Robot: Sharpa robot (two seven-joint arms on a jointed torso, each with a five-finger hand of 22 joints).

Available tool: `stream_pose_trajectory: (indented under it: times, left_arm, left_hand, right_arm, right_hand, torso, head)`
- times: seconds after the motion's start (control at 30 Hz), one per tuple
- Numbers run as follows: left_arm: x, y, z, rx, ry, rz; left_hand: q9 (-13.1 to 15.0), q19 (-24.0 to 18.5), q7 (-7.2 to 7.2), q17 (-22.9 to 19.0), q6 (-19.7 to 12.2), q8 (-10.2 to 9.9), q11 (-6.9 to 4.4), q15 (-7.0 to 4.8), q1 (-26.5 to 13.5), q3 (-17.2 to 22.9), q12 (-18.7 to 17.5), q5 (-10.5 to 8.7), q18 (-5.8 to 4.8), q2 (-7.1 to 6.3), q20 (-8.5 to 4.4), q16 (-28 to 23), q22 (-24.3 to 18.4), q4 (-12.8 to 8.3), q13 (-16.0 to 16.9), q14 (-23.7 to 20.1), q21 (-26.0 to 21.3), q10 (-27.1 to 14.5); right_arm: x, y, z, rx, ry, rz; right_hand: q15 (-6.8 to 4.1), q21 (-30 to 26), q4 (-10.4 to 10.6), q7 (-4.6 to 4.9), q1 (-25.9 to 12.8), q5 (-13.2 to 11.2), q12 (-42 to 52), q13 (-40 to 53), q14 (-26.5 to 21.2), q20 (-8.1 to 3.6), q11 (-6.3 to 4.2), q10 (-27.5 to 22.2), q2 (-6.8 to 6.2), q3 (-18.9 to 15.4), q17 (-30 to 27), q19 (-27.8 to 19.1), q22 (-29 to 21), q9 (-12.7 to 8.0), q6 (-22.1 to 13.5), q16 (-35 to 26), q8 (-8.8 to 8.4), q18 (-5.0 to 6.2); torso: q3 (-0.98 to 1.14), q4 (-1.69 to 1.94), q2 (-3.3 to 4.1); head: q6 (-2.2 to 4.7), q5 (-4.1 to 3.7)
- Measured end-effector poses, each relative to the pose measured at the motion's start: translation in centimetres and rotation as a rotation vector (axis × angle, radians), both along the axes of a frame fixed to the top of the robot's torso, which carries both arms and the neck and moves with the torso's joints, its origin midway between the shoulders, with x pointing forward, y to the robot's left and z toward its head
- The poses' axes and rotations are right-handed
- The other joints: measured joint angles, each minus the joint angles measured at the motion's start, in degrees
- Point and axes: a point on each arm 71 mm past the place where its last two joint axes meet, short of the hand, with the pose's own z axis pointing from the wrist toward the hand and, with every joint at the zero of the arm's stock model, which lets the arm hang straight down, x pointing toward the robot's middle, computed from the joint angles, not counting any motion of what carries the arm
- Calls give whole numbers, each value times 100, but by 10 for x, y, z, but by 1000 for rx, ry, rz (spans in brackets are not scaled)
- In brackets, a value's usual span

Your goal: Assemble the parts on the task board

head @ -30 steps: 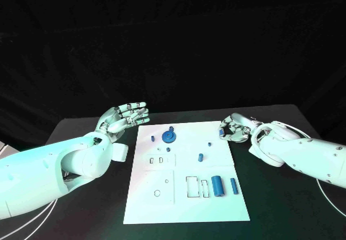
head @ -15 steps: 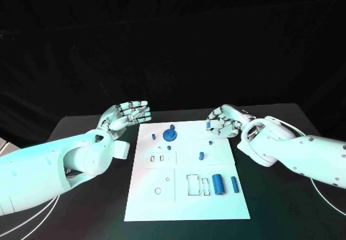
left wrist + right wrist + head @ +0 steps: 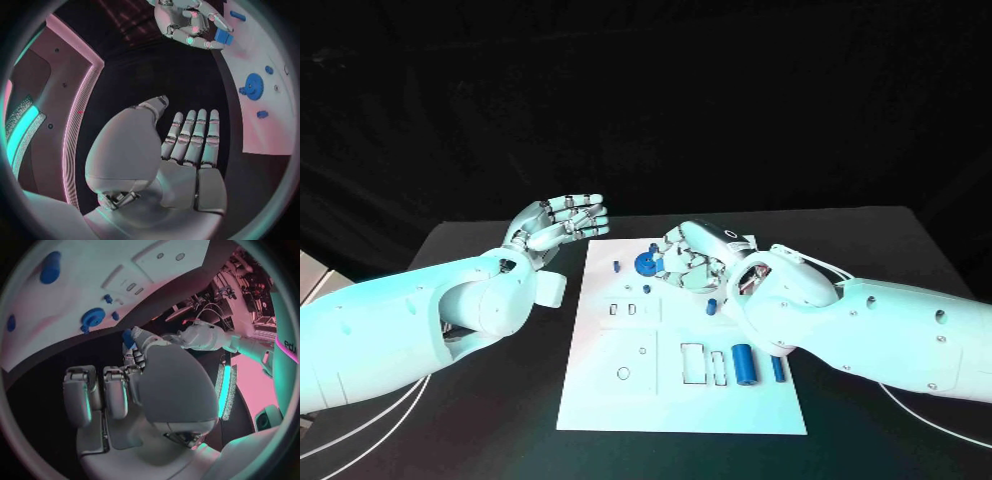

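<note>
Right hand (image 3: 697, 262) is over the far part of the task board (image 3: 678, 400), just right of the blue gear (image 3: 648, 264), and we see its fingers curled around a small blue block (image 3: 223, 36); the right wrist view shows that same block (image 3: 128, 337) pinched at the fingertips (image 3: 133, 347). How firmly it is seated in the grip we cannot quite tell, since the fingers cover much of it.

Left hand (image 3: 561, 226) hovers off the board's left far corner, above the black desk (image 3: 473, 250), fingers straight and side by side, palm bare, nothing in it.

Landmark for the parts: the gear, which sits on the far middle of the board. Just left of it we note a small blue peg (image 3: 613, 268); just nearer than it, another small blue piece (image 3: 648, 289). Nearer and to the right of the gear lies a short blue piece (image 3: 713, 306), close beside the right forearm. Well nearer still, a large blue cylinder (image 3: 744, 363) and a thin blue bar (image 3: 777, 369) lie side by side, next to rectangular slots (image 3: 694, 363).
</note>
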Motion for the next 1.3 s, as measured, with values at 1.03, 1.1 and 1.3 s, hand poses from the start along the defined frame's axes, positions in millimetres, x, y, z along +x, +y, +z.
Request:
stream_pose_trajectory:
  times: [1.03, 1.1, 1.3]
  left_arm:
    - [-2, -5, 0, -5, 8, -16]
    - [-2, -6, 0, -5, 8, -17]
    - [-2, -6, 0, -5, 9, -18]
  left_hand:
    - [4, -1, 0, -1, 40, 0, 0, -20, 0, 0, 23, 0, 0, 0, 0, 0, -1, 0, 5, 20, 27, 41]
    - [4, -1, 0, 3, 40, 0, -1, -20, 1, 0, 23, 0, 0, 0, 0, 0, -2, 0, 4, 20, 27, 42]
    - [3, -1, 0, 3, 40, 0, -21, -20, 1, 0, 23, 0, 1, 0, 0, 0, -2, 0, 4, 20, 27, 62]
  right_arm:
    - [-13, 38, -64, -146, 70, -30]
    - [-11, 37, -65, -153, 68, -34]
    - [-9, 37, -68, -164, 63, -41]
  right_hand:
    - [1, 89, 87, -37, -211, -3, 0, 3, 0, 0, 1, 0, -121, 7, 3, 0, -2, 0, -14, 0, 270, 0]
    - [1, 89, 87, -37, -211, -3, 0, 3, 0, 1, 1, 0, -121, 7, 3, 0, -2, 0, -14, 0, 270, 0]
    - [1, 89, 103, -47, -211, -5, 0, 3, 0, 1, 1, 0, -121, -9, 3, 0, -3, 0, -22, 0, 291, 0]
  torso:
    - [13, 7, 12]
    - [13, 7, 12]
    - [13, 7, 13]
  head:
    - [-168, 129]
    - [-175, 133]
    - [-190, 152]
